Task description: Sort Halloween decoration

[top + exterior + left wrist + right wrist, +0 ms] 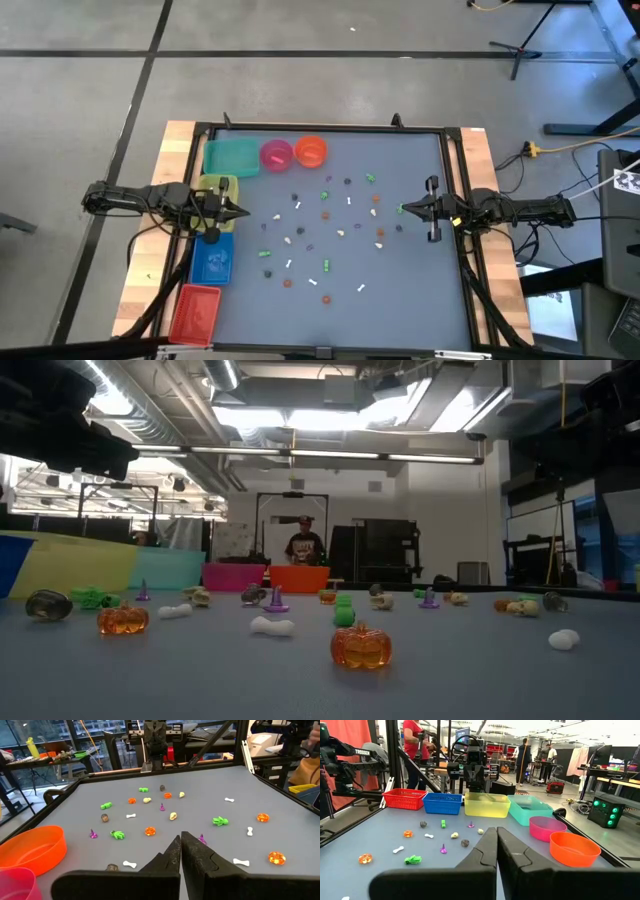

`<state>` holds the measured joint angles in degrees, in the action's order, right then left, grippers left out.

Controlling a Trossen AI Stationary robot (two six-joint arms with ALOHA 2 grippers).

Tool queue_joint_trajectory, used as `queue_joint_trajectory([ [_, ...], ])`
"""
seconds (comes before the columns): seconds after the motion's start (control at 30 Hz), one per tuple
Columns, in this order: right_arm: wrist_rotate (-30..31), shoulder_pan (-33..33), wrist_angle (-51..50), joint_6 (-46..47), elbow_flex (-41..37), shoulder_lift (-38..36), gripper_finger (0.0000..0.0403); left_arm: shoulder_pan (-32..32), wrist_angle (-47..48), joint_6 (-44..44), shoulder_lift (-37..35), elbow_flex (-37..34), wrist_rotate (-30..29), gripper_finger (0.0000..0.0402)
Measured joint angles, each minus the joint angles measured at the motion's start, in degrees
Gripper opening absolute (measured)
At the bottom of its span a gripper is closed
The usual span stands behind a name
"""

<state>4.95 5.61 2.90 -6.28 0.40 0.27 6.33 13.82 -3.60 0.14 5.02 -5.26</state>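
Trinkets lay unsorted mid-tabletop; left gripper and right gripper, both closed and empty, needed opening for a first pick.

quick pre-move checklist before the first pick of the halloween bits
1. Left pincer empty and shut, at the table's left edge: ok.
2. Right pincer empty and shut, at the right edge: ok.
3. Trinkets lie scattered apart on the grey mat, none held: ok.
4. Containers in place along the left and far side: red basket, blue basket, yellow bin, teal bin, pink bowl, orange bowl: ok.
5. Containers holding no trinkets yet: cannot tell.
6. Jaws opened for a pick: not ok.
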Motion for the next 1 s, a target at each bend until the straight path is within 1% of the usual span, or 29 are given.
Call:
queue_joint_trajectory([
  [0.47,0.0,0.0,0.28,0.29,0.02,0.01,0.0003,0.0,-0.1,0.02,0.0,0.0,-0.02,0.0],
  [0.57,0.14,0.0,0.8,4.38,0.02,0.01,0.0003,0.01,-0.11,0.03,0.0,0.0,0.0,0.0],
  [0.7,3.65,0.0,2.05,14.07,0.02,0.0,0.0003,0.0,-0.15,0.04,0.02,0.0,0.0,0.0],
  [0.77,4.8,0.0,2.62,17.48,0.02,0.01,0.0007,0.0,-0.15,0.04,0.0,0.0,-0.02,0.0],
  [0.87,4.54,0.0,4.27,19.21,0.02,0.02,0.0035,0.01,-0.17,0.07,0.01,0.0,-0.02,0.0],
  [1.0,4.59,0.0,6.83,20.14,0.0,0.02,0.0104,0.0,-0.17,0.22,0.01,0.0,-0.02,0.0],
])
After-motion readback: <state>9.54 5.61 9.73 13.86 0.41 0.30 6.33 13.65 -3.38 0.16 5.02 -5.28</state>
